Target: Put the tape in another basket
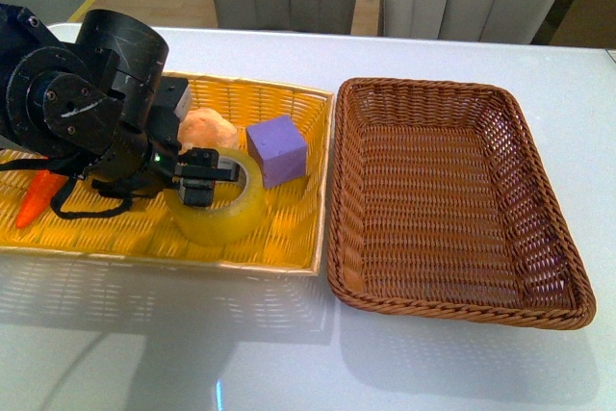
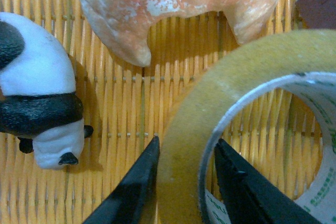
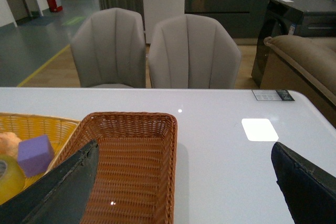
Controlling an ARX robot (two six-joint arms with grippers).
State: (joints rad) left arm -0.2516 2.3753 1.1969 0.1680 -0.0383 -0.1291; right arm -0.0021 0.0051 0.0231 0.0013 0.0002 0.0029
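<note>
The yellowish tape roll (image 1: 223, 201) lies in the bright yellow basket (image 1: 289, 238), near its front right part. My left gripper (image 1: 200, 178) is closing on the roll's wall. In the left wrist view one finger is outside the tape (image 2: 210, 108) and the other inside its white core, with the gripper (image 2: 185, 174) about to pinch the wall. The dark brown wicker basket (image 1: 452, 194) stands empty to the right on the white table. It also shows in the right wrist view (image 3: 131, 161). My right gripper (image 3: 184, 182) is open, above the table beside the brown basket, out of the front view.
In the yellow basket lie a tan croissant (image 1: 207, 128), a purple cube (image 1: 277, 149), an orange carrot-like toy (image 1: 37, 197) and a panda figure (image 2: 37, 87). Two grey chairs (image 3: 152, 51) stand behind the table.
</note>
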